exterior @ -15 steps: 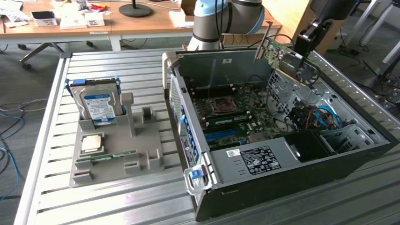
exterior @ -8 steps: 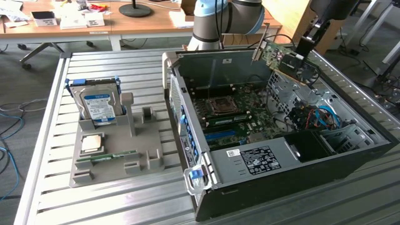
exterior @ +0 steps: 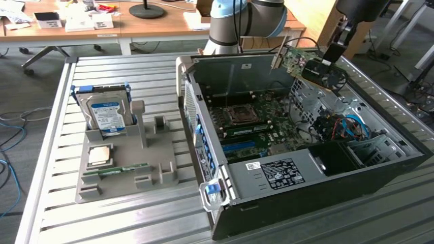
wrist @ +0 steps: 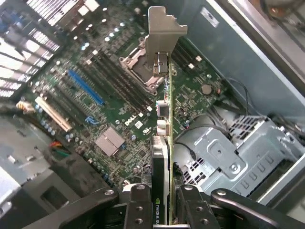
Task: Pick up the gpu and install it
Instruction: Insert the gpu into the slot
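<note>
The gpu, a green board with a dark face and a silver end bracket, hangs tilted above the back right of the open computer case. My gripper is shut on its dark end. In the wrist view the gpu runs edge-on away from my gripper, its silver bracket at the far end. Below it lies the green motherboard with a blue slot and a white slot. The card is well above the board and touches nothing.
On the exterior view's left a grey holder carries a silver hard drive, a CPU and a RAM stick. The arm's base stands behind the case. A metal drive cage and cables sit beside the motherboard.
</note>
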You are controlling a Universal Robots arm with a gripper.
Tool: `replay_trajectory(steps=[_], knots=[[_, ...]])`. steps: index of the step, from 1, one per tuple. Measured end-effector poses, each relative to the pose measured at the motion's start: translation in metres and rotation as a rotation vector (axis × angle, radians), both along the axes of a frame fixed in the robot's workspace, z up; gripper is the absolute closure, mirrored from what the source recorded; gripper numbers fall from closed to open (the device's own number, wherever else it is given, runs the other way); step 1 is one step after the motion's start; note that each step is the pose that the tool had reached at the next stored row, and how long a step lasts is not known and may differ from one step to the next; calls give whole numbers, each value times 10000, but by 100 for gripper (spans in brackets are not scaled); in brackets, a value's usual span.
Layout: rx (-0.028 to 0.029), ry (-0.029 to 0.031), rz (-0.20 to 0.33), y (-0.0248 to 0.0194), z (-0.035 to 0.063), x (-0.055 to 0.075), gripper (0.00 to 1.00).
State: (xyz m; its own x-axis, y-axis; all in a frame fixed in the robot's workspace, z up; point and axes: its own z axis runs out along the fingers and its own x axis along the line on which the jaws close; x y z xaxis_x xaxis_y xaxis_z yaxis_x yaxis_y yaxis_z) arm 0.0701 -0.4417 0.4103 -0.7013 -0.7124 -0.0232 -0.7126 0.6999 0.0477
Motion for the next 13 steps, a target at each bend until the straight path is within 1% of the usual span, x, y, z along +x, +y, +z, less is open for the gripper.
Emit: replay_trajectory(steps=[13], knots=[[1,0,2349,0,-3,0,73]])
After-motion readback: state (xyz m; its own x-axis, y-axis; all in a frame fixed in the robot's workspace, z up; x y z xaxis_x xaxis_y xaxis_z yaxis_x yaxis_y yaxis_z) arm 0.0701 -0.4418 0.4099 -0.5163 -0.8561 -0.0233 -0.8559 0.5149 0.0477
